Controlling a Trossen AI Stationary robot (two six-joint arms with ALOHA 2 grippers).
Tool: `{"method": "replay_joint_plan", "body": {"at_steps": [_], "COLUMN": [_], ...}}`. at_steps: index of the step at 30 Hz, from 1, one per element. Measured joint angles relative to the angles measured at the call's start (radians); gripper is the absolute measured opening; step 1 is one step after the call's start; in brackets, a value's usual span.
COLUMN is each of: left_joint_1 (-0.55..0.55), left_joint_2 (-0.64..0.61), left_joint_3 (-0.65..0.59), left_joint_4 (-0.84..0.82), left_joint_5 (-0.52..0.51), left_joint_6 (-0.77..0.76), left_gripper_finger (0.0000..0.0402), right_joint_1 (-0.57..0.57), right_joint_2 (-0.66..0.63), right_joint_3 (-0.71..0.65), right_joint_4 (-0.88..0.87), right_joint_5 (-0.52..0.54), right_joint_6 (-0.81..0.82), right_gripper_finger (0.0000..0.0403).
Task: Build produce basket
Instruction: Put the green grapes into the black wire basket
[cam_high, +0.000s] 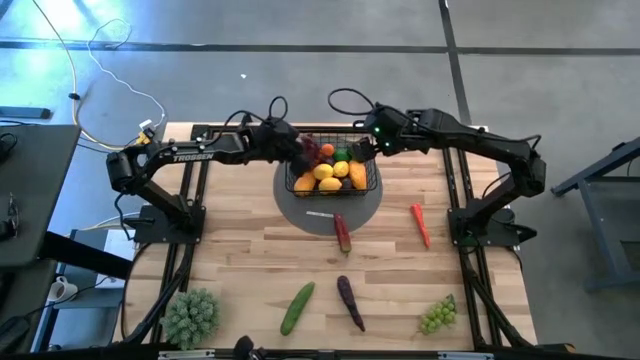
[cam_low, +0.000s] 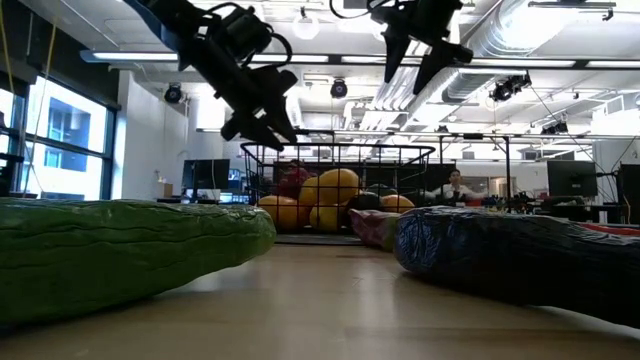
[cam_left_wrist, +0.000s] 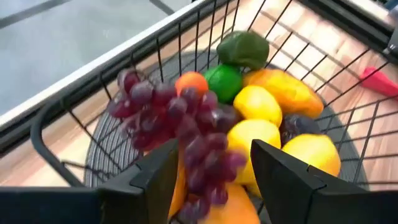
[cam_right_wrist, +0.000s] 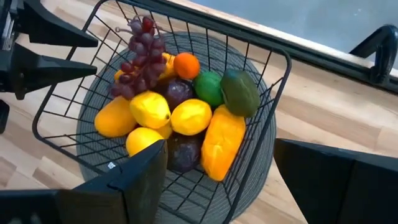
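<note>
Wooden slat table (cam_high: 250, 255) on a grey concrete floor; low view looks across it into an open lab with ceiling ducts and strip lights, a person seated far off behind the basket.

Basket (cam_high: 366, 186) – black wire mesh, sits on a flat grey round disc (cam_high: 300, 210) at the far middle of the table. Inside: purple grapes (cam_right_wrist: 140, 59) draped at the left arm's end over the pile, three lemons (cam_right_wrist: 191, 116), orange-yellow fruits (cam_right_wrist: 221, 144), a small orange (cam_right_wrist: 186, 65), a lime (cam_right_wrist: 208, 87), a dark green fruit (cam_right_wrist: 240, 92), dark plums (cam_right_wrist: 178, 91).

Left gripper (cam_high: 300, 150) hangs over the basket's left end, directly above the grapes. Fingers (cam_left_wrist: 283, 171) spread apart, nothing between them; the grapes lie loose on the fruit below.

Right gripper (cam_high: 362, 146) hovers over the basket's right far corner – fingers (cam_right_wrist: 140, 171) parted wide, holding nothing.

Still on the table, outside the basket:
- red-green chili-like piece (cam_high: 343, 232), just in front of the disc
- red chili (cam_high: 420, 224), to the right, near the right arm's base
- cucumber (cam_high: 297, 307) and eggplant (cam_high: 350, 302), near edge, side by side but apart
- green grapes (cam_high: 438, 315), near right corner
- spiky green head (cam_high: 190, 316), near left corner
</note>
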Motion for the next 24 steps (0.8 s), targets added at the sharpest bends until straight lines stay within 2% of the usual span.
{"method": "replay_joint_plan", "body": {"at_steps": [6, 12, 24], "left_joint_1": [0.0, -0.006, -0.093], "left_joint_2": [0.0, -0.027, -0.112], "left_joint_3": [0.0, 0.0, 0.001], "left_joint_4": [-0.041, -0.045, -0.069], "left_joint_5": [0.001, 0.044, 0.056], "left_joint_6": [-0.002, -0.002, -0.001], "left_gripper_finger": [0.0193, 0.0193, 0.0193], "right_joint_1": [0.042, 0.114, 0.363], "right_joint_2": [0.0, 0.0, 0.006], "right_joint_3": [0.0, 0.0, 0.0], "right_joint_4": [-0.031, -0.058, -0.225], "right_joint_5": [-0.001, -0.012, -0.002], "right_joint_6": [0.055, 0.113, 0.326], "right_gripper_finger": [0.0275, 0.0275, 0.0275]}}
